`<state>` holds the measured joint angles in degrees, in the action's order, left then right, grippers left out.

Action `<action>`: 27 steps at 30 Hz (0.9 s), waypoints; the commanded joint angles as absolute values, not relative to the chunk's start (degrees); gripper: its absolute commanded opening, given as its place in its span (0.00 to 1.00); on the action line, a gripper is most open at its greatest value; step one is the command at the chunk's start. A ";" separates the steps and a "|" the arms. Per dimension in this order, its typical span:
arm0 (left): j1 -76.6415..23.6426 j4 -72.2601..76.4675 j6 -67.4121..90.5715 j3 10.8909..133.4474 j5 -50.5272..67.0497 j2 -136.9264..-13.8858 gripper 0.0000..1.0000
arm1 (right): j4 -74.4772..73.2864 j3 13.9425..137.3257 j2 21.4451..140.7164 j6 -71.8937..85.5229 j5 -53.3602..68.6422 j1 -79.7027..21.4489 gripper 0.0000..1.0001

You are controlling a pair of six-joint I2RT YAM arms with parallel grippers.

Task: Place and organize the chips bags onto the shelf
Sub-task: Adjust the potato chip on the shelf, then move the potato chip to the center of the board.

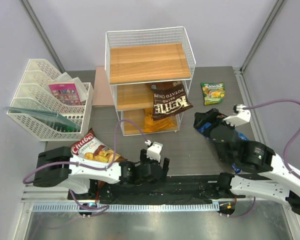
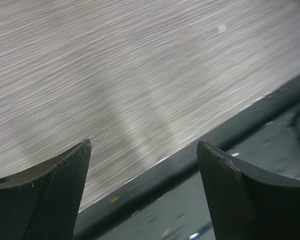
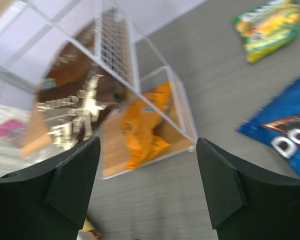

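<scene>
Two on shelf (image 1: 150, 62): Kettle bag (image 1: 169, 102), orange bag (image 1: 151, 121) apparently beneath.

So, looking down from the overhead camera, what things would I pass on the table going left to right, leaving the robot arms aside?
white mesh file tray → Chuba chips bag → wire shelf → small green-yellow bag

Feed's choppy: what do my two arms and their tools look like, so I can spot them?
The left arm and right arm share white links, black joint housings and a looping purple cable. The left tool and right tool each have two wide matte-black fingers.
</scene>
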<state>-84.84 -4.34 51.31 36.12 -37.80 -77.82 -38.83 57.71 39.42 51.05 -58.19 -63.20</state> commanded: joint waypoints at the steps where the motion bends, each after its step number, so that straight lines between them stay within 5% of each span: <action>1: -82.53 7.11 46.58 39.46 -31.20 -81.38 0.87 | -62.91 62.83 47.71 63.79 -64.43 -63.11 0.86; 11: -75.15 19.08 47.73 41.82 -13.54 -90.17 0.91 | -83.05 58.02 45.99 79.62 -56.10 -61.96 0.92; 27: -75.15 20.12 49.21 37.19 -13.80 -86.58 0.90 | -76.40 50.54 54.94 74.39 -49.75 -55.48 0.92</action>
<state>-75.05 17.15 47.92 40.25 -12.91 -91.22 -76.27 50.85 57.32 77.91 -50.00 -60.12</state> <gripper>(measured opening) 0.902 0.921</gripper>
